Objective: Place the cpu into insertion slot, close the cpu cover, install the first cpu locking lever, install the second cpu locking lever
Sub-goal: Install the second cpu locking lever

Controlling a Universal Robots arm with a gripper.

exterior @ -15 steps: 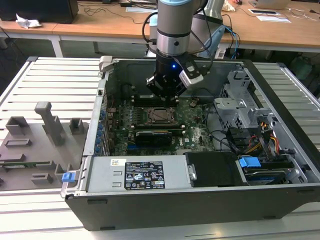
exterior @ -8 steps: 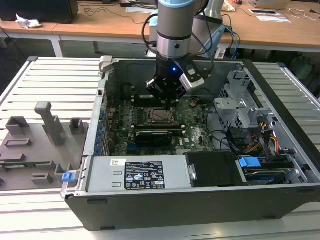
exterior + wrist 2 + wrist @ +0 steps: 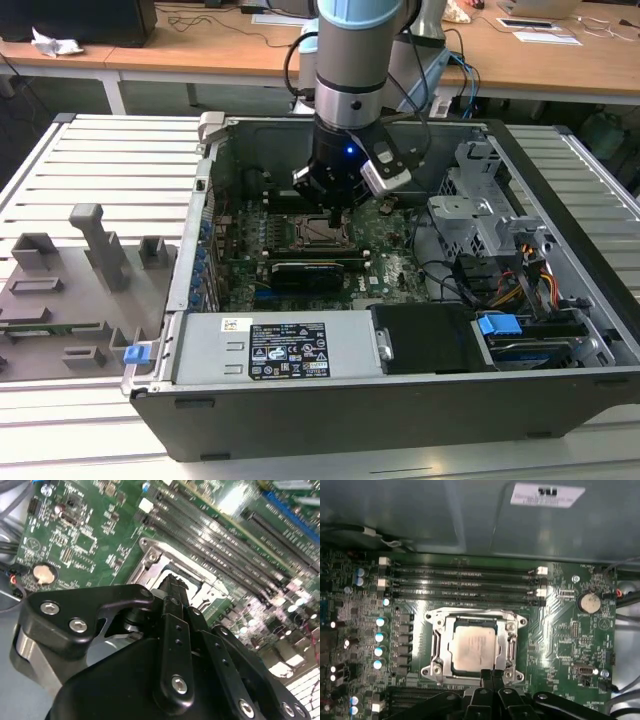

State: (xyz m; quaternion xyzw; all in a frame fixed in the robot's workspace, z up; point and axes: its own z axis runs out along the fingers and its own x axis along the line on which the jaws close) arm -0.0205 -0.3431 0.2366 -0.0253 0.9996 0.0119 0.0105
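Note:
The cpu (image 3: pixel 472 647), pale silver and square, lies flat in the insertion slot (image 3: pixel 431 670) on the green motherboard. The cpu cover (image 3: pixel 470 617), a silvery frame, lies down around it, its window showing the chip's top. My gripper (image 3: pixel 492 676) sits at the socket's edge nearest the wrist, its two black fingertips (image 3: pixel 486 676) pressed together with nothing seen between them. In the exterior view the gripper (image 3: pixel 335 212) hangs just over the slot (image 3: pixel 322 232) inside the open computer case. The second wrist view shows the fingertip (image 3: pixel 172 582) over the socket's metal rim (image 3: pixel 150 555).
Long black memory slots (image 3: pixel 465 582) run beside the socket, and a row of capacitors (image 3: pixel 379 642) flanks its other side. A black expansion card (image 3: pixel 315 270), the power supply (image 3: pixel 280 350) and a drive cage (image 3: pixel 480 215) crowd the case. A grey fixture tray (image 3: pixel 70 290) lies at the exterior view's left.

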